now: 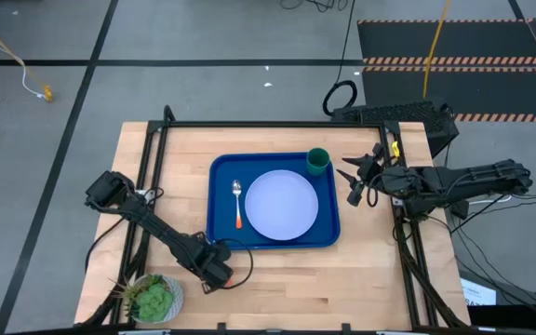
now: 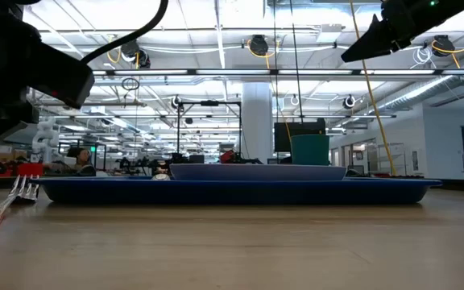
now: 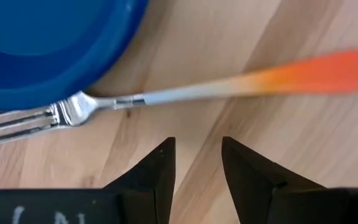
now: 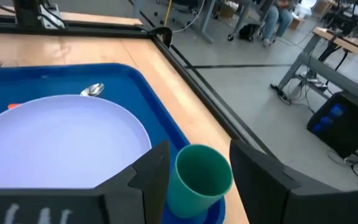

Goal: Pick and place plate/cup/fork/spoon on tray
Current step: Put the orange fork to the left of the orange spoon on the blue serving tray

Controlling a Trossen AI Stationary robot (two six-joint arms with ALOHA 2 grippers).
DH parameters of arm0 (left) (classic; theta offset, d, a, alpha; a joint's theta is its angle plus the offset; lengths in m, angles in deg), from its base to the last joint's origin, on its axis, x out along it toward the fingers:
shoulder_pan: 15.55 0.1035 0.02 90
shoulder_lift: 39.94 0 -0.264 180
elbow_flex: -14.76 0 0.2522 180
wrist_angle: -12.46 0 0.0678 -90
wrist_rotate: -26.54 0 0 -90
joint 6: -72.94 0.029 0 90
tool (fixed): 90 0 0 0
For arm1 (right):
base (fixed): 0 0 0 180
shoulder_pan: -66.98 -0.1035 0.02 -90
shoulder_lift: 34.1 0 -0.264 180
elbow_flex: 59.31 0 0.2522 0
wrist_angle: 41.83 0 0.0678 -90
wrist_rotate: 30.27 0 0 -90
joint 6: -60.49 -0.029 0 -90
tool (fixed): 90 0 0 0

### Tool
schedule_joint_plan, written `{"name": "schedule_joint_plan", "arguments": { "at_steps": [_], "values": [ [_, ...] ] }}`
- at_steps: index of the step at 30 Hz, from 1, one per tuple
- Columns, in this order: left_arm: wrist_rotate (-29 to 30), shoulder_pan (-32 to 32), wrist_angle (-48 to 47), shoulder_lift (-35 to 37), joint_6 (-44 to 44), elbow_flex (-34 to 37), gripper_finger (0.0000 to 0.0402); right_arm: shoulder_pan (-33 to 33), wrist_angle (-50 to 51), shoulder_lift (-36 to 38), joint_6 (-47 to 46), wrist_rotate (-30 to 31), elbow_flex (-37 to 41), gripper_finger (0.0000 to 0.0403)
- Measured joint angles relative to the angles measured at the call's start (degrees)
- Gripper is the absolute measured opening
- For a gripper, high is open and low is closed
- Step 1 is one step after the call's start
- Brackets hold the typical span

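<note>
Presently: left pincer, empty and narrowly parted, hovers beside the fork on the counter, tines by the tray corner. Fork looks light, stiff, slippery; grip the orange handle. Spoon, plate, cup are trayed. Right pincer: partly open, empty, near cup.

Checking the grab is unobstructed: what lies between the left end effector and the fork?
Only bare wooden table, shown in the left wrist view: the left end effector is open, just short of the fork.
</note>
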Motion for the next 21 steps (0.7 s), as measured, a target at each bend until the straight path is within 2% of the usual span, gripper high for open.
{"name": "schedule_joint_plan", "arguments": {
  "at_steps": [4,8,11,16,21],
  "values": [
    [-3.1,0.1,-2.4,0.0,5.0,-0.1,0.0133,0.0,0.3,0.0,-1.1,0.0,0.0,0.016],
    [-3.5,-0.1,-5.9,0.0,11.1,-1.8,0.0133,0.0,-0.3,0.0,-0.1,0.2,0.0,0.016],
    [-0.9,0.0,-9.4,0.0,16.4,-4.7,0.0133,0.0,-3.2,0.0,2.0,0.3,0.0,0.016],
    [6.7,0.0,-9.6,0.0,27.3,-9.4,0.0133,0.0,-10.1,0.0,6.1,0.4,0.0,0.016],
    [8.1,0.0,-8.8,0.1,38.1,-9.4,0.0133,0.0,-13.5,0.0,8.1,0.5,0.0,0.016]
  ]
}}
